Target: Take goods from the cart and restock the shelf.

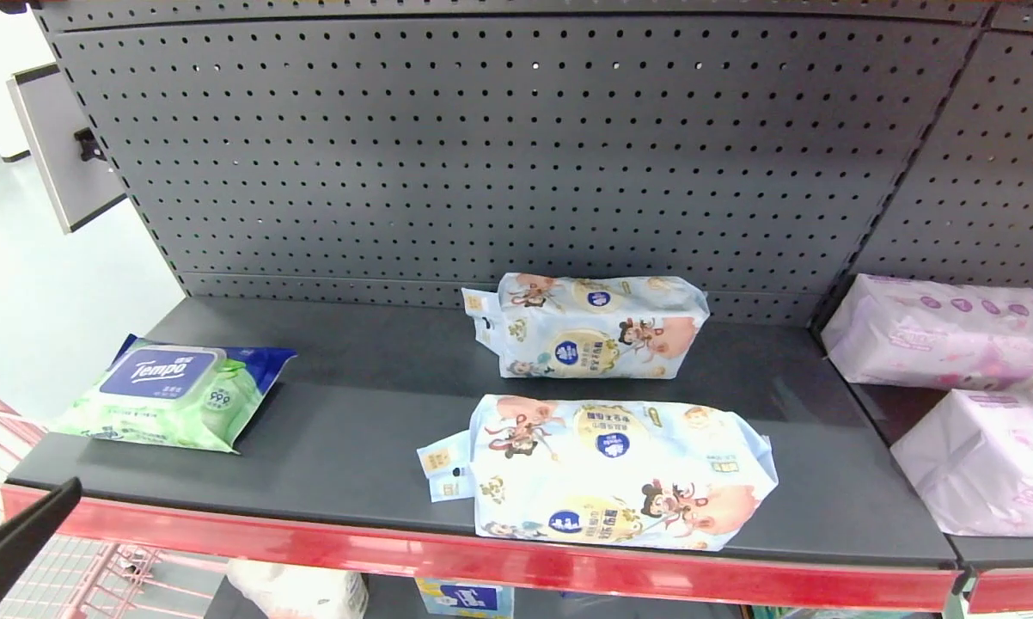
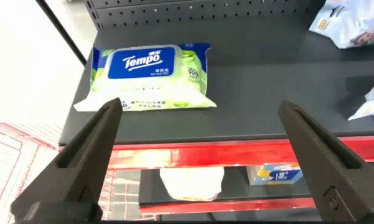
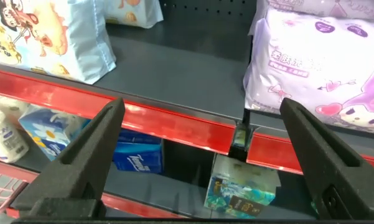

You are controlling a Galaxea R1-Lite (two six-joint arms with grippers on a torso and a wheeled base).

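Partly stocked shelf (image 1: 379, 404): green wipes pack (image 1: 173, 395) at left front corner, rear cartoon pack (image 1: 594, 327) centre-back, front cartoon pack (image 1: 620, 473) at front edge. Fingers of left gripper (image 2: 199, 106) and right gripper (image 3: 200, 102) wide, empty. Restocking judged unfinished.

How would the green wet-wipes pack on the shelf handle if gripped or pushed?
The green wet-wipes pack looks like soft film, so it would probably dent when squeezed, though its flip lid may stiffen the top. Lying flat on the shelf, it should slide rather than roll or tip. Its glossy wrap could be slippery.
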